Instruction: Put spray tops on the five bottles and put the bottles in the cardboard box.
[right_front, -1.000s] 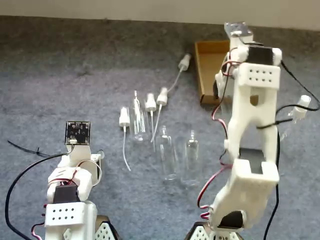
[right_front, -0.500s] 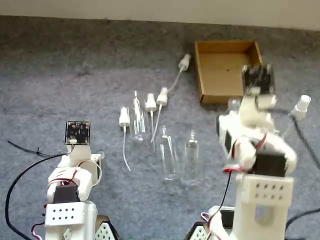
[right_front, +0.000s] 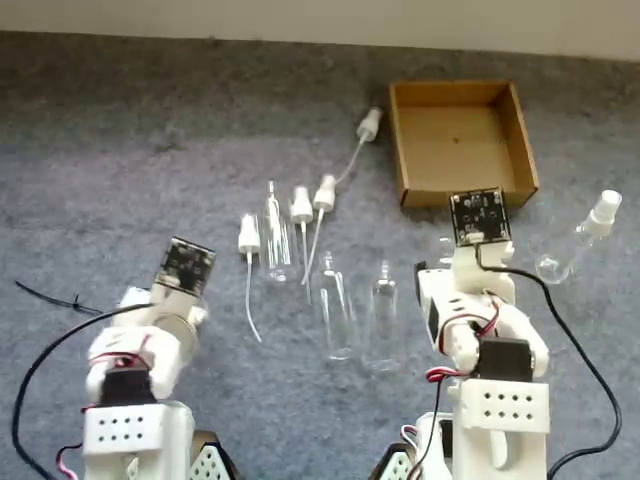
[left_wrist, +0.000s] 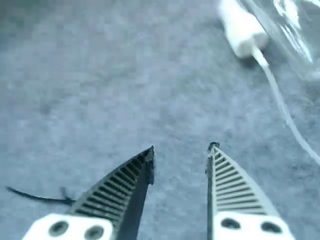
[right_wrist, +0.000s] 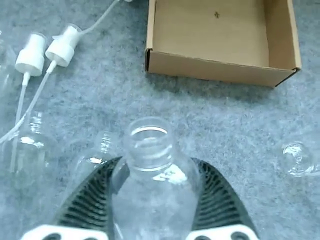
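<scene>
My right claw (right_wrist: 156, 172) is clamped round an uncapped bottle (right_wrist: 147, 137), its neck toward the cardboard box (right_wrist: 210, 70), which sits by the worktop's (right_front: 120, 150) far edge, right of centre. I have my left claw (left_wrist: 181, 148) open over bare worktop, just beside a spray top (left_wrist: 242, 32).

My worry is that the clear bottle could twist or slip in the grip once a top is pushed in. The thin dip tube could also bend and miss the neck, more so if I grab the tube instead of the head.

From above, the wrist camera board (right_front: 480, 217) covers the grip, and the bottle's base is cut off. I can't tell whether the top on the capped bottle (right_front: 575, 250) near the right edge is fully seated.
</scene>
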